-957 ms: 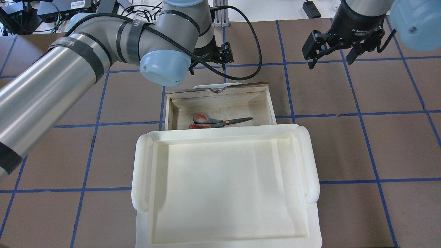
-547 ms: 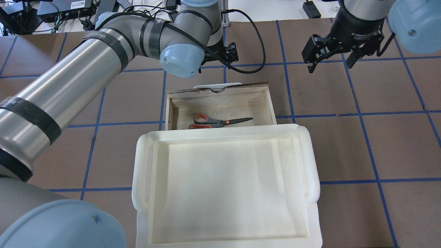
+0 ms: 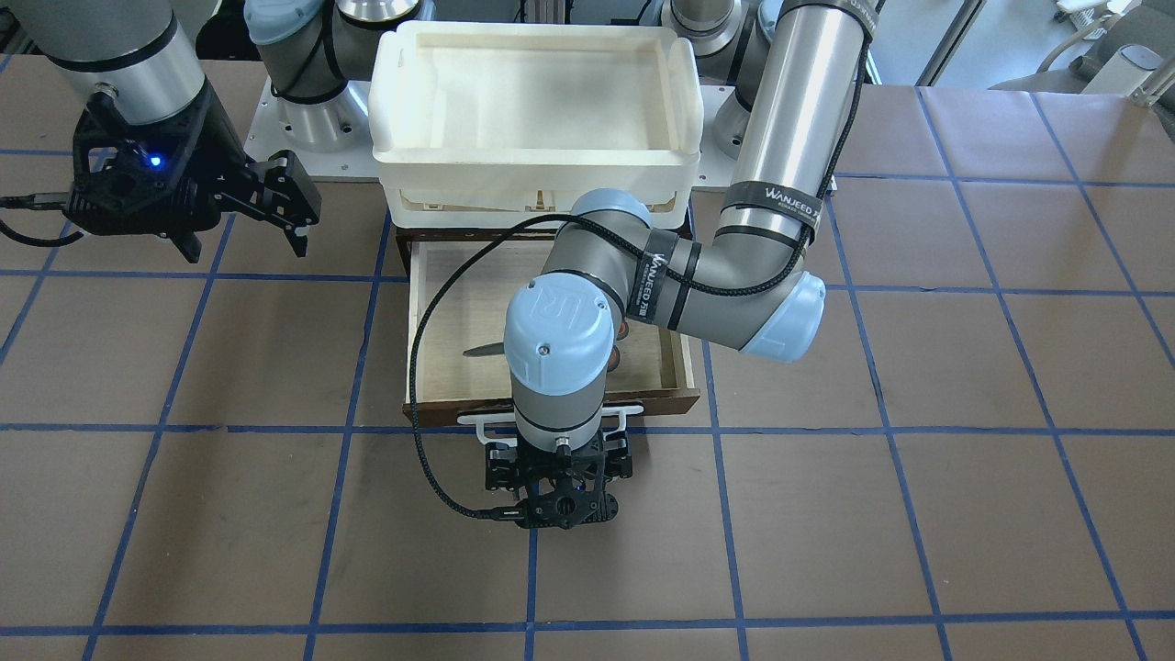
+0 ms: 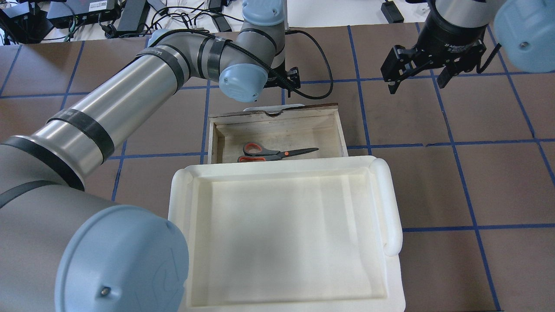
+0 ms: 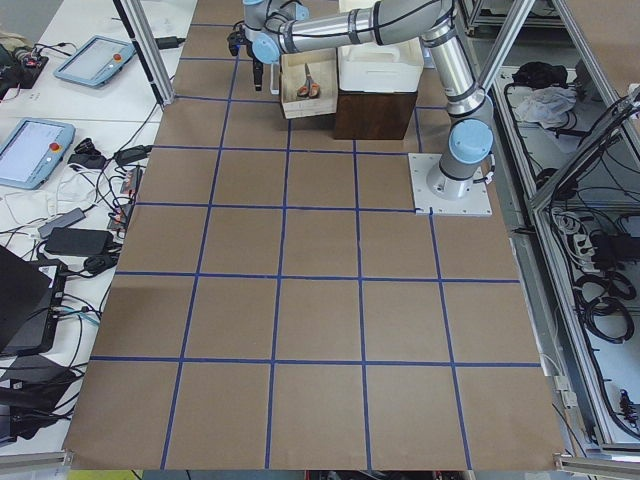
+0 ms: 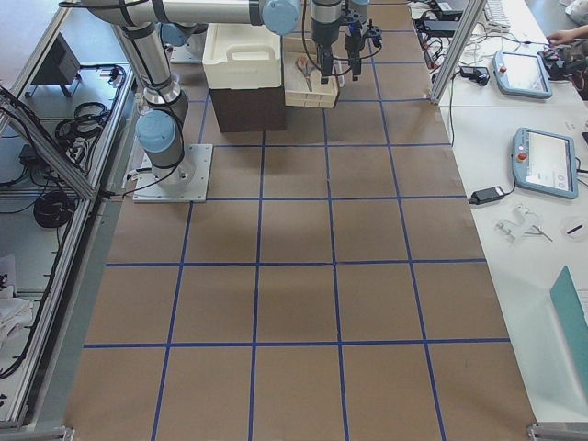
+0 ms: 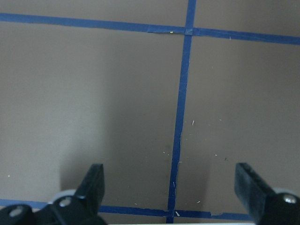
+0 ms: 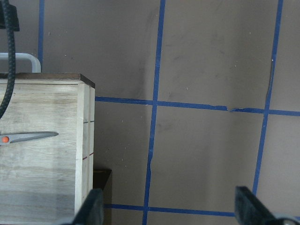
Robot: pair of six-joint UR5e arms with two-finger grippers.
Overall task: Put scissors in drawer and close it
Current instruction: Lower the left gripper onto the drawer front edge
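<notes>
Near the centre of the overhead view, the scissors (image 4: 277, 153) lie flat inside the open drawer (image 4: 341, 130), blades toward frame right, just above the white tub (image 4: 392, 203). The left gripper (image 7: 168, 173) hangs over the worktop (image 4: 433, 182) beyond the drawer's white handle (image 3: 629, 413), jaws wide. The right gripper (image 4: 416, 80), upper right, also has its jaws wide.

Overhead cam sits behind the robot, looking forward and down. Front cam faces it across the bench (image 3: 918, 367), steep. Side cams sit far off at each end. Wrist cams look down, close. Overhead and front share the drawer (image 4: 341, 132).
</notes>
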